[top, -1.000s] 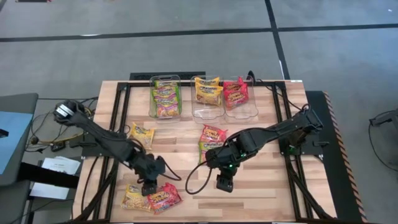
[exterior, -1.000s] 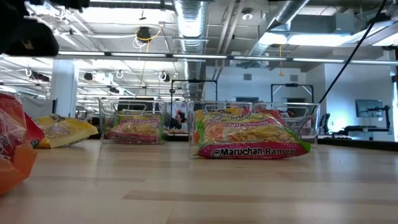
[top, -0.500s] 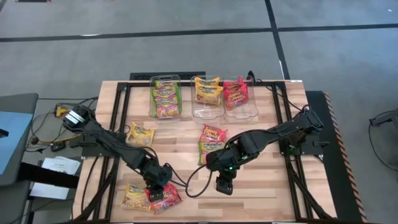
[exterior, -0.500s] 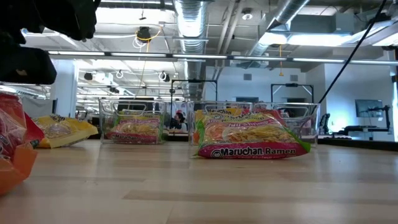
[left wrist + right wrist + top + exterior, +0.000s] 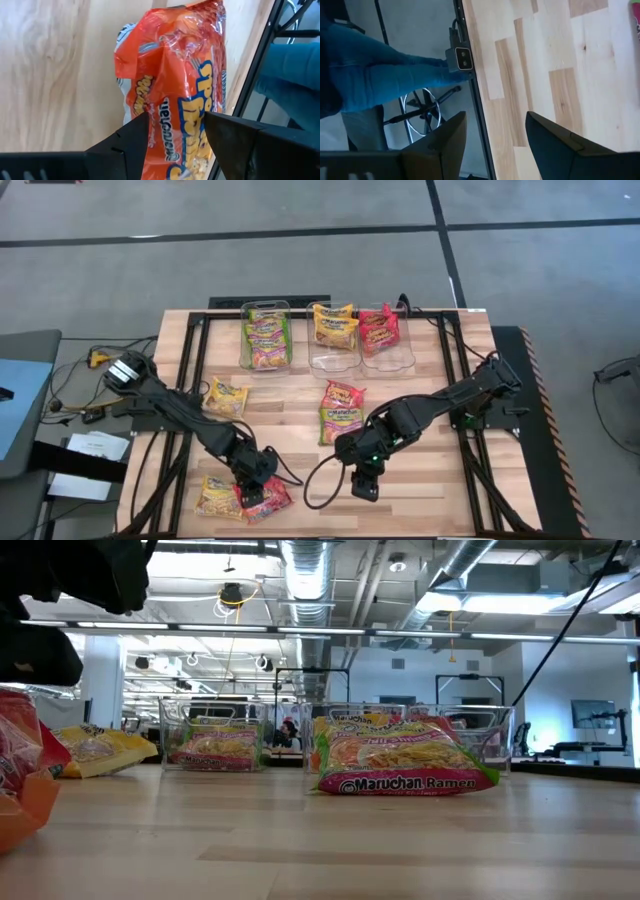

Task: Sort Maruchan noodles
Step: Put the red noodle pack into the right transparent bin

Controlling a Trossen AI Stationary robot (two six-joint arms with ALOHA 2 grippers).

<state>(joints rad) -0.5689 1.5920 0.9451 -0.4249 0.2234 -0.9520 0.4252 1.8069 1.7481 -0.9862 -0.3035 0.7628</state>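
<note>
Maruchan noodles, loose on the table: five packets can be counted from above. A red packet (image 5: 265, 496) and a yellow packet (image 5: 214, 497) lie touching at the near left corner; another yellow packet (image 5: 227, 396) lies alone farther back on the left; a green packet (image 5: 338, 423) and a red-and-yellow packet (image 5: 344, 394) lie overlapping near the table's middle.
Maruchan noodles, in bins: the left bin (image 5: 265, 335) holds green packets stacked (the exact count cannot be told, at least three labels show); the middle bin (image 5: 334, 335) holds yellow packets (image 5: 335, 326), one or two; the right bin (image 5: 386, 337) holds at least two red packets (image 5: 379, 328).
Bins: three clear plastic bins in a row along the far edge of the table (image 5: 430, 440).
Left gripper (image 5: 258, 485): down over the red packet at the near left corner. In the left wrist view the two dark fingers (image 5: 125, 142) stand apart with the crinkled packet (image 5: 175, 85) between them (whether the packet is clamped cannot be told).
Right gripper (image 5: 365, 483): near the front edge at the table's middle, over bare wood, well apart from any packet; its fingers (image 5: 447, 137) stand apart with nothing between them.
Beyond the table: a person's leg in blue trousers (image 5: 380, 75) shows in the right wrist view, beside a small camera (image 5: 461, 58) fixed at the table's edge.
</note>
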